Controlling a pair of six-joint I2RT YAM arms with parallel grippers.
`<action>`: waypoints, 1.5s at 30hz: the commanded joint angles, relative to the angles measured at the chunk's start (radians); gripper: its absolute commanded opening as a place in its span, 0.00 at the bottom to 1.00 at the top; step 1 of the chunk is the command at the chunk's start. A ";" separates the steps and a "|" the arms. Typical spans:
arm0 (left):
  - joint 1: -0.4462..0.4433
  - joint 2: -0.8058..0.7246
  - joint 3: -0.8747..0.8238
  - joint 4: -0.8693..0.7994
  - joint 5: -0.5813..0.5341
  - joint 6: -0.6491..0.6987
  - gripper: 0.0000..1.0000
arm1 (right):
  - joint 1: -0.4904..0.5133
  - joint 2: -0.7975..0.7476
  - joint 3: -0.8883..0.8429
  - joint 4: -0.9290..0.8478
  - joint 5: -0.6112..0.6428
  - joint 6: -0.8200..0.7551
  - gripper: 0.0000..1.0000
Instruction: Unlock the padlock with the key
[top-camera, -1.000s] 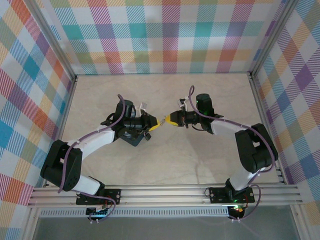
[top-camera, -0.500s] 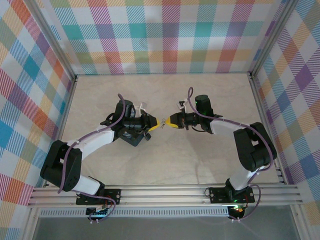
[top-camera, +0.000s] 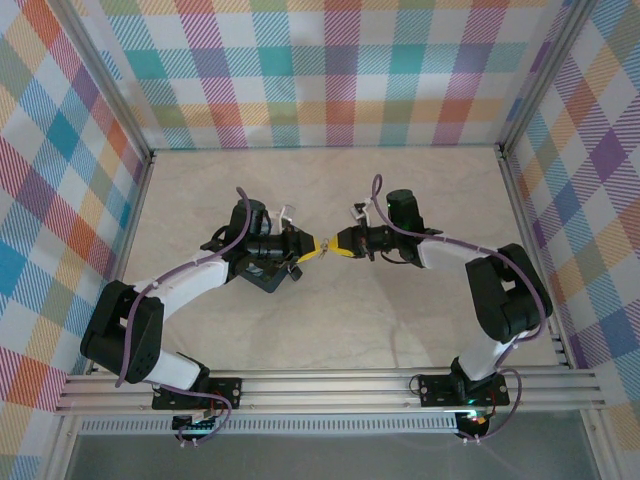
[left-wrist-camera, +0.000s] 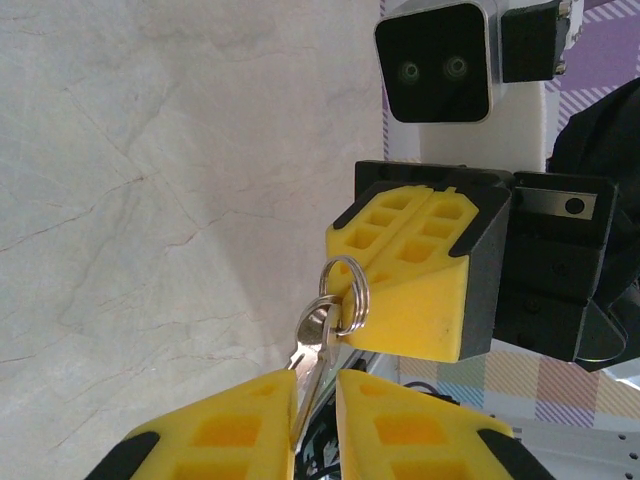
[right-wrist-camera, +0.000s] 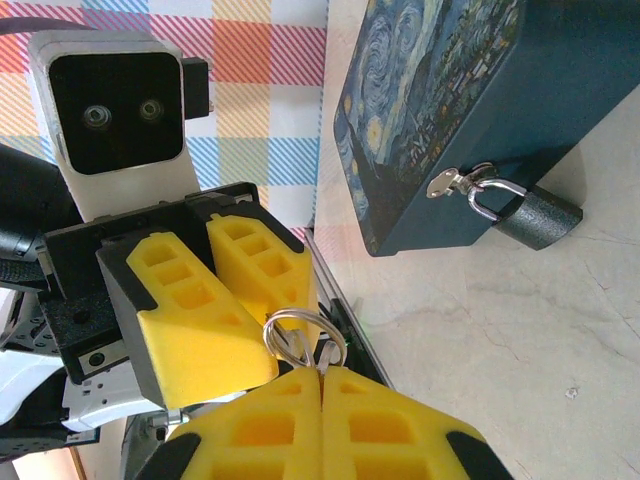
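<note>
Right gripper (right-wrist-camera: 320, 375): my fingers were pressed together on the head of the key (left-wrist-camera: 310, 345), its ring (left-wrist-camera: 348, 292) looped above.
Left gripper (left-wrist-camera: 315, 380): met it tip to tip over the middle of the table (top-camera: 400, 320); narrow gap round the blade, grip unclear to me.
Padlock (right-wrist-camera: 535, 218): hung shut on the blue tin (right-wrist-camera: 450, 100), left of the middle.

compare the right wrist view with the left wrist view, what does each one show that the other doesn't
Right wrist adds: the blue starry tin with the padlock hanging on its hasp, and the left tool seen head-on.

Left wrist adds: the key blade running down between the left tool's fingers, and the right tool seen head-on, its jaws together.

Shared: the key ring at the right tool's tip, between the two tools, and the marble table.
</note>
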 joint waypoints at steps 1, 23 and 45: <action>0.011 -0.027 0.025 0.015 0.029 0.039 0.15 | 0.009 0.015 0.027 -0.009 -0.030 -0.034 0.04; -0.008 0.052 0.315 -0.675 0.200 0.711 0.00 | -0.065 -0.025 0.144 -0.239 -0.169 -0.400 0.47; -0.006 0.086 0.367 -0.671 0.275 0.730 0.00 | 0.009 -0.058 0.090 -0.259 -0.325 -0.536 0.32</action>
